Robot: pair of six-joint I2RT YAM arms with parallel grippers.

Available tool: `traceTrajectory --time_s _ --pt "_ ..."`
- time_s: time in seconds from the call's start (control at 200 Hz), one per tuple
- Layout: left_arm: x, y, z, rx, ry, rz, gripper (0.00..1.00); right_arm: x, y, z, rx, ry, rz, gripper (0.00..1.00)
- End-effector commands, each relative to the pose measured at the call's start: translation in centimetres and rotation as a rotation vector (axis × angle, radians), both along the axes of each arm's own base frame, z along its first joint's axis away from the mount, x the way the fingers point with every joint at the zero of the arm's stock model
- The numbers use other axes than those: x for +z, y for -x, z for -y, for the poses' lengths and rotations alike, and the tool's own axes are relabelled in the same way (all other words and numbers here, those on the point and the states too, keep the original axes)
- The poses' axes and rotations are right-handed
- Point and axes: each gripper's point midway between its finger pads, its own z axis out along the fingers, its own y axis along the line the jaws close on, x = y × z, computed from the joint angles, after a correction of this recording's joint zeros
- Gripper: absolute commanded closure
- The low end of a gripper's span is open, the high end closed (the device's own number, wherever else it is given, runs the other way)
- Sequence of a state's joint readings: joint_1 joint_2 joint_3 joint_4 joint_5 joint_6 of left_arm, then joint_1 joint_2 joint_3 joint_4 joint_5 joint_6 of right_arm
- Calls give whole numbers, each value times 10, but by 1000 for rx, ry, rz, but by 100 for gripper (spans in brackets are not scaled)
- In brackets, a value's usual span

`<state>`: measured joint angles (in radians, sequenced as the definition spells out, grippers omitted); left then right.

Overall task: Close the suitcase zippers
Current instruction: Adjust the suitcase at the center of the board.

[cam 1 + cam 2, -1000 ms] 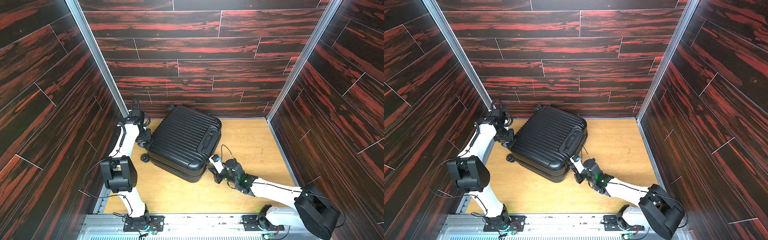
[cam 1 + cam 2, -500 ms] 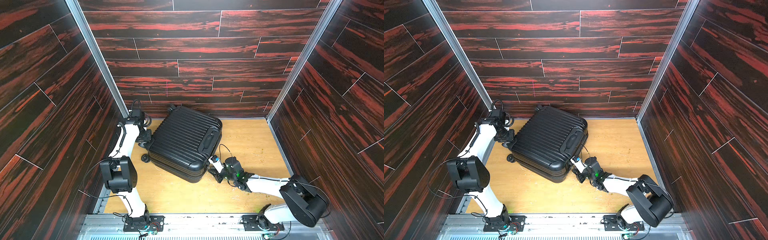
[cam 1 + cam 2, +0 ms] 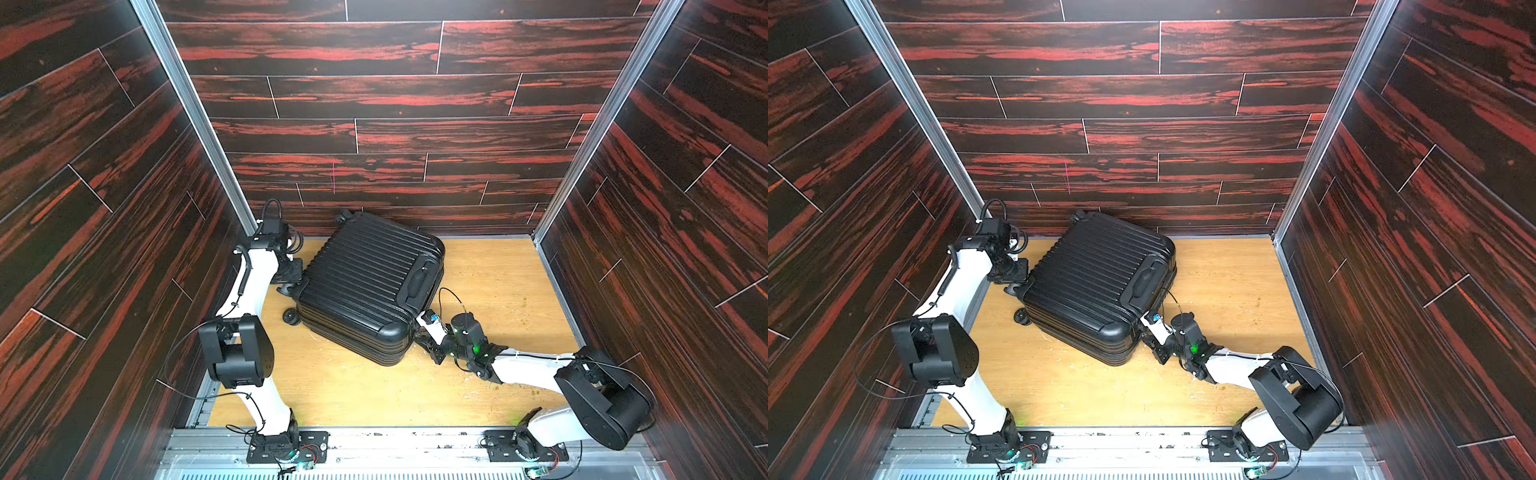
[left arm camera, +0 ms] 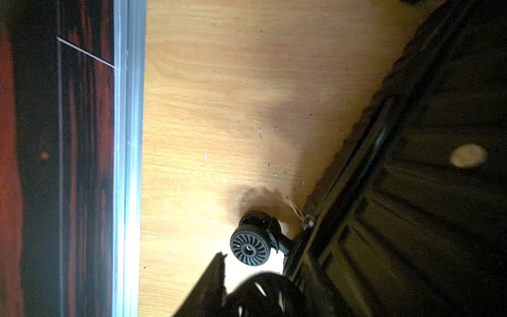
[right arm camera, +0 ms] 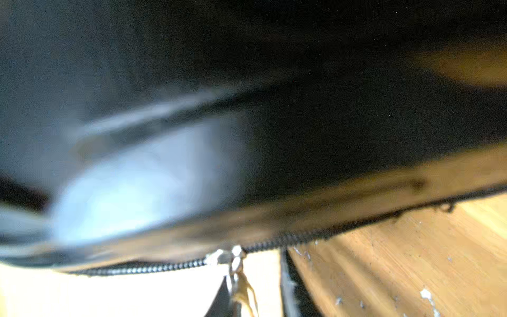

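The suitcase (image 3: 365, 286) is laid flat on the wooden floor (image 3: 498, 282), shells together, toward the back left. The left gripper (image 3: 292, 274) is held at its wheel end, just beside a wheel (image 4: 250, 248); whether its jaws are spread cannot be told. The right gripper (image 5: 255, 297) is placed at the near corner, jaws slightly parted, with the pull (image 5: 242, 288) of the zipper (image 5: 288, 240) between them.

No text, label, brand, number or sign can be read in any view, neither on the black suitcase (image 3: 365, 286) nor on the wood-patterned walls (image 3: 374, 95) around it.
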<state>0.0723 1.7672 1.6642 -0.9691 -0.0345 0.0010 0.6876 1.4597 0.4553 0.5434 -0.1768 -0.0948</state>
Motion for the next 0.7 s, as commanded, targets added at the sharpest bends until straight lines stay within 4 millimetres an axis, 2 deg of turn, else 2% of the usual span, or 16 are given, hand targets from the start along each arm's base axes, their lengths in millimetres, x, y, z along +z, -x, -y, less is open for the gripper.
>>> traceTrajectory --time_s 0.0,0.07,0.13,0.18,0.23,0.326,0.381,0.451,0.531,0.696 --pt "26 29 17 -47 6 27 43 20 -4 -7 16 -69 70 91" --pt "51 29 9 -27 -40 137 36 22 -3 -7 21 -78 82 100" --pt "76 30 10 -56 -64 256 34 24 -1 -6 24 -86 93 100" --pt "97 33 20 -114 -47 367 34 25 0 -4 22 -90 100 100" --pt "114 40 42 -238 -15 466 31 24 2 -3 22 -87 98 100" --pt "135 70 106 -586 32 618 28 21 3 -2 17 -85 83 100" --pt "133 91 139 -777 21 652 26 19 5 -1 17 -85 68 100" --pt "116 137 180 -1100 28 602 20 17 6 -1 13 -88 59 100" --pt "108 157 202 -1209 35 596 10 15 7 0 9 -86 44 100" --pt "75 197 229 -1457 -24 489 7 16 9 1 10 -85 32 100"
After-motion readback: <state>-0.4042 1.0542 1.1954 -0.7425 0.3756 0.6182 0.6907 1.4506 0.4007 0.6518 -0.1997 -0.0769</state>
